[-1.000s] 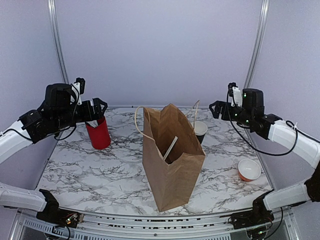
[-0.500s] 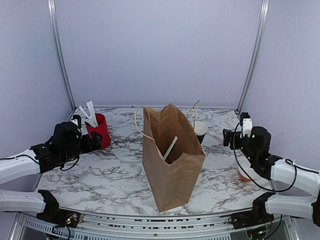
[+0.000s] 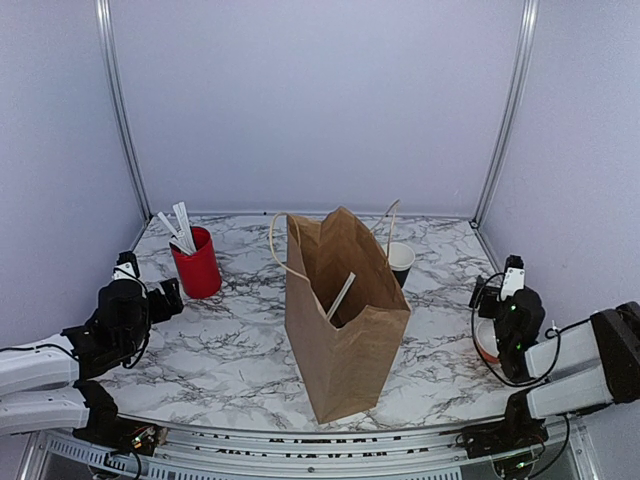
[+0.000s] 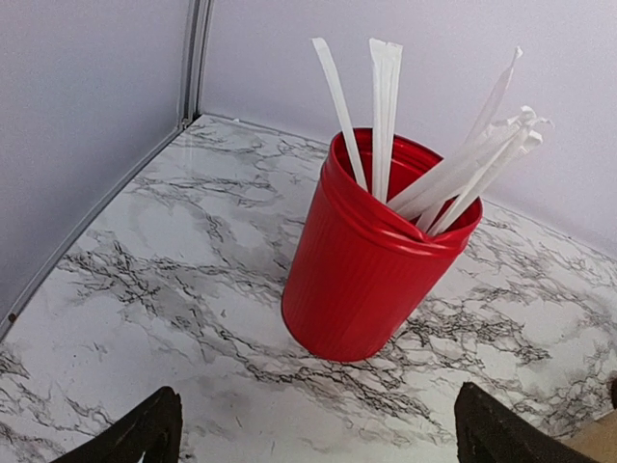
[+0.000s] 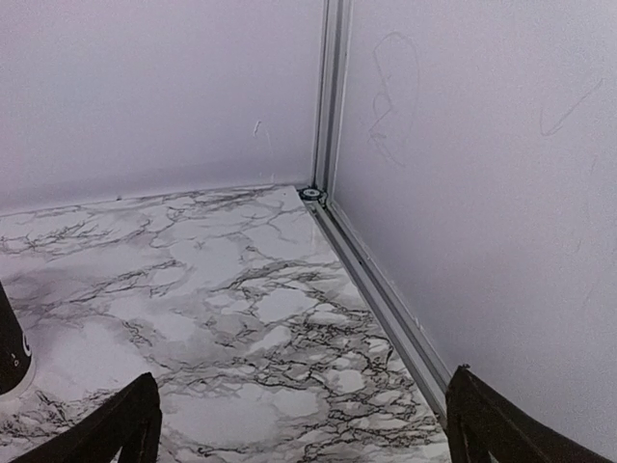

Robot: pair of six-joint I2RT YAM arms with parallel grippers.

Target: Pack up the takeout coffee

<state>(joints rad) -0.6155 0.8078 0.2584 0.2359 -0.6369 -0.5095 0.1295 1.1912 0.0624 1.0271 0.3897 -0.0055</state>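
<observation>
Both arms are empty, jaws spread wide. The coffee cup [image 3: 400, 262] sits ahead-left of the right gripper [image 3: 484, 293], tucked behind the bag [image 3: 345, 330], which stands open, probably for loading. Meanwhile the left gripper [image 3: 168, 297] just faces the red cup [image 3: 197, 268], which isn't our target.

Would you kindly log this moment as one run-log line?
left jaws open, empty, facing red cup | right jaws open, empty | takeout coffee behind bag, not packed

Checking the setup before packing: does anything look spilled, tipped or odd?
Nothing spilled or toppled. One white stick leans inside the paper bag, away from the other sticks in the red cup. The coffee cup behind the bag looks lidless.
</observation>
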